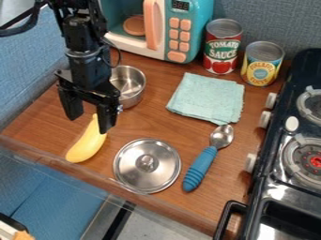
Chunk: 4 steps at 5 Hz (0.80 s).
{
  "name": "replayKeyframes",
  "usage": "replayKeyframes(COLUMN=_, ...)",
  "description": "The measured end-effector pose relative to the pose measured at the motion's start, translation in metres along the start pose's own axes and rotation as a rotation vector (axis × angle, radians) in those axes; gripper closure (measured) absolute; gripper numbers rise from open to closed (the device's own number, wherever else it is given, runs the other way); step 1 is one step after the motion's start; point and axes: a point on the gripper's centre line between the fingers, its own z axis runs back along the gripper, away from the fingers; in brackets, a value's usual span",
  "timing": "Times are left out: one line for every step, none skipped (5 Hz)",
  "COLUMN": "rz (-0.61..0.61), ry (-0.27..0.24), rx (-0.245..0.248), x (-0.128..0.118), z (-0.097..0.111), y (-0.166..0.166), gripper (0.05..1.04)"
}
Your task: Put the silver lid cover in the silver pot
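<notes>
My gripper [89, 123] hangs at the upper left of the camera view, its two fingers apart and nothing between them. It is above the top end of the yellow banana and in front of the pot. The silver pot [130, 80] stands upright behind the gripper, its left part hidden by the arm; the visible part of its inside is bare. Near the counter's front edge the silver lid [147, 166] lies flat with its round knob up, apart from the pot and the gripper.
A yellow banana [87, 143] lies left of the lid, a blue-handled spoon [206, 161] right of it. Behind are a folded cloth [207, 98], two cans [223, 47] and a toy microwave [183, 33]. A stove [294, 154] borders the right side.
</notes>
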Motion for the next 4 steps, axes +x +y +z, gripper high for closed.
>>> replayKeyframes(rz=0.002, ry=0.027, rx=-0.009, x=-0.002, z=-0.009, y=-0.002, gripper=0.083)
replayKeyframes(rz=-0.046, ry=-0.005, rx=0.009, x=0.008, z=-0.012, y=-0.024, gripper=0.083)
replayKeyframes(rz=-0.102, ry=-0.011, rx=0.022, x=0.011, z=-0.024, y=-0.053, gripper=0.083)
replayKeyframes(rz=-0.131, ry=-0.054, rx=0.027, x=0.014, z=-0.037, y=-0.075, gripper=0.083)
